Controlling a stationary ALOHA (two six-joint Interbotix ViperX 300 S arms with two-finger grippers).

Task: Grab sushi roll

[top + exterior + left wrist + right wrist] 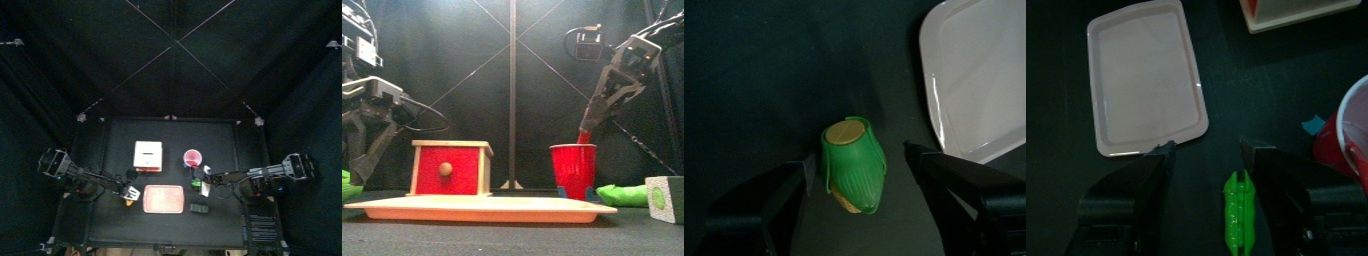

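The sushi roll [664,198] is a small stubby block with a green centre, standing at the table's front right. From above, the sushi roll [198,208] is a tiny dark piece just right of the pink tray [163,200]. My right gripper [1205,152] hangs open over a green pea pod [1237,208], between the tray [1146,75] and the red cup [1355,130]; the roll is out of this view. My left gripper [855,168] is open around a green corn-like piece [854,170] beside the tray [985,70].
A red-fronted wooden box [452,168] and the red cup [573,170] stand behind the tray [476,207]. Green pieces lie at the far left [349,188] and right [627,195]. The box [147,152] is behind the tray's left part.
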